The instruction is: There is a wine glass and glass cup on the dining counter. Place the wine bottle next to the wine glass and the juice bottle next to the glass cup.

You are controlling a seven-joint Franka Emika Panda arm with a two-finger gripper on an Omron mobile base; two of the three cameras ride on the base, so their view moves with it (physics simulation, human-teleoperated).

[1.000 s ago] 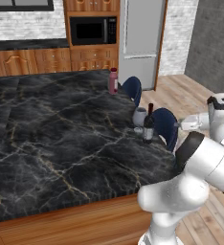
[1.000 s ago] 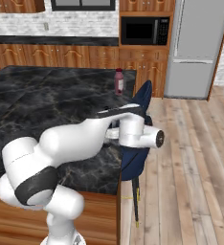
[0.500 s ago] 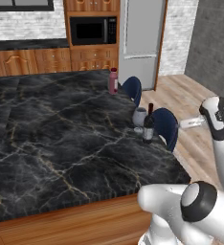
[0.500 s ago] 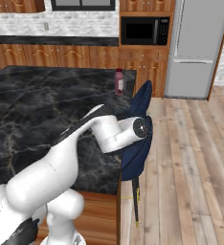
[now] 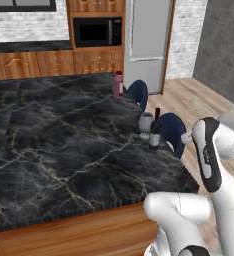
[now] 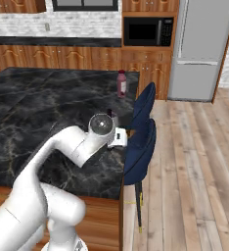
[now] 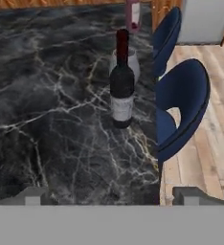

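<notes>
With wine bottle set beside wine glass, gripper spread, empty; juice bottle to be fetched next

Two bottles, one wine glass, two chairs.

Free room and obstacles on the dining counter.

The wide left and middle of the slab lie bare, giving open passage from the near wooden edge to the far side. Obstacles gather along the right edge: the wine bottle stands upright just in front of the wine glass, the two nearly touching, so the glass is screened from the near side. The juice bottle stands well apart at the far corner. Two blue chairs press against the right edge, closing off approach from that side beside the bottle.
</notes>
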